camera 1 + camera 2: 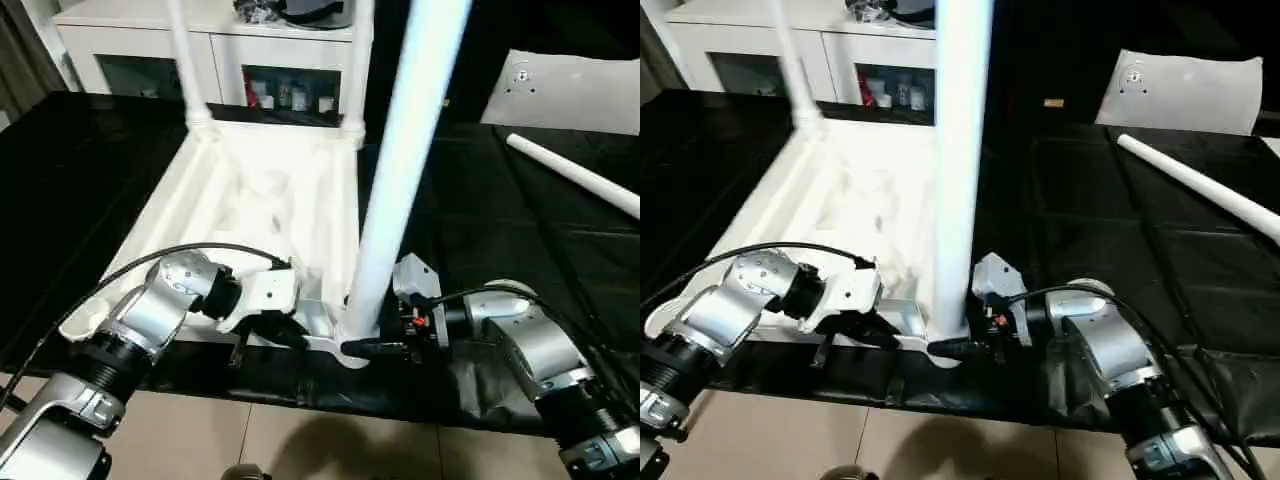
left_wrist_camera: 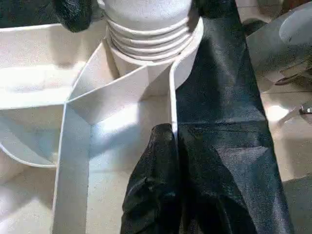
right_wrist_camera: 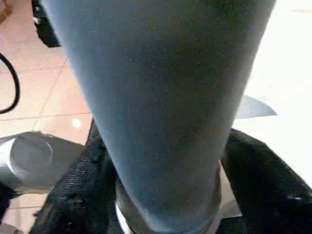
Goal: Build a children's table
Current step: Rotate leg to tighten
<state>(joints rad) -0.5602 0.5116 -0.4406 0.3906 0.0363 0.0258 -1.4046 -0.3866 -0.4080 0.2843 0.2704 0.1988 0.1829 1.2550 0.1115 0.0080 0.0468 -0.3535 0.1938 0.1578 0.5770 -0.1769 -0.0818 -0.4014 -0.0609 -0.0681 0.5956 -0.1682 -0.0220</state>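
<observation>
White plastic square tabletop (image 1: 262, 205) lies upside down on the black-covered table (image 1: 80, 180), two tapered white tube legs standing in its far corners at 12 o'clock, a third (image 1: 400, 170) upright in the near corner socket at 6 o'clock and a fourth (image 1: 575, 172) lying loose at 2 o'clock. Left gripper (image 1: 262, 335) pinches the tabletop's rim wall, fingers (image 2: 161, 190) closed either side; right gripper (image 1: 372, 348) has its black fingers (image 3: 73, 195) around the third leg's base, tightness unclear. That leg's threads look partly exposed, so letting go early could topple it, or twisting could drag the tabletop.
</observation>
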